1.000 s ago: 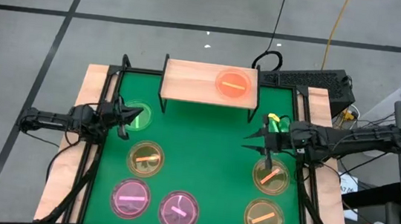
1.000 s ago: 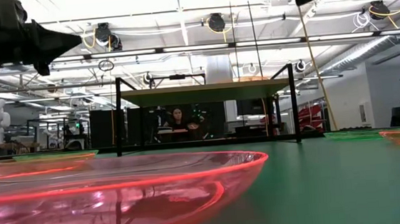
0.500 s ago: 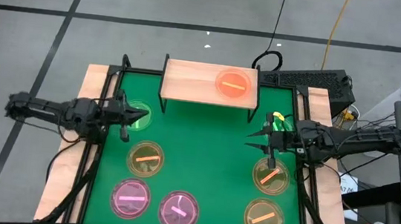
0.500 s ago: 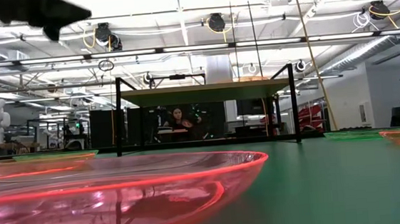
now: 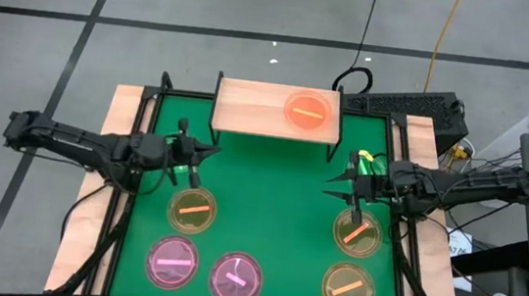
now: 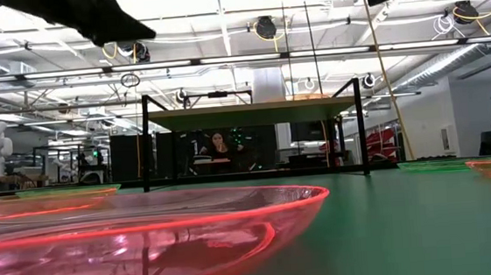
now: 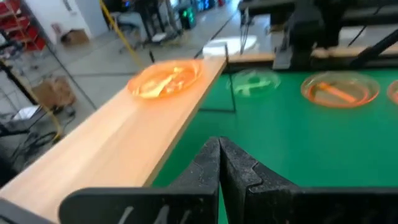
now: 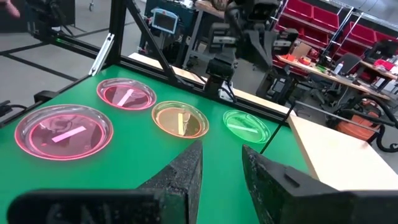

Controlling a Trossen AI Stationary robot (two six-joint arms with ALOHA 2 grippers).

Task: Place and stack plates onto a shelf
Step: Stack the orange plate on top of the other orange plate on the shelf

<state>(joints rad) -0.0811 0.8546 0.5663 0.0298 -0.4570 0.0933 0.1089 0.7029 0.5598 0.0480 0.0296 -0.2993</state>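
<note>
1. Nearest the table's front edge lay two pink plates (image 5: 173,261) (image 5: 234,278) at left and centre, and an amber plate (image 5: 346,290) at right, all flat on the green mat (image 5: 268,208).
2. Further back sat two more amber plates, one at left (image 5: 193,210) and one at right (image 5: 358,233), with open mat between them.
3. Left gripper (image 5: 207,152) hung above the mat near the left amber plate, fingers (image 7: 211,165) pressed together, nothing between them. A green plate (image 5: 182,154) lay partly under it.
4. Right gripper (image 5: 336,184) hung above the mat at right, jaws partly apart and empty, over the right amber plate's far edge. A green plate (image 5: 368,162) showed just behind its wrist.
5. Shelf (image 5: 249,107) stood at the far edge; one orange plate (image 5: 309,111) lay on its right half, left half bare.
6. Wood strips (image 5: 119,123) flanked the mat.
7. Beyond, the low view showed a person (image 6: 218,148) seated under the shelf line, in a lit workshop.
</note>
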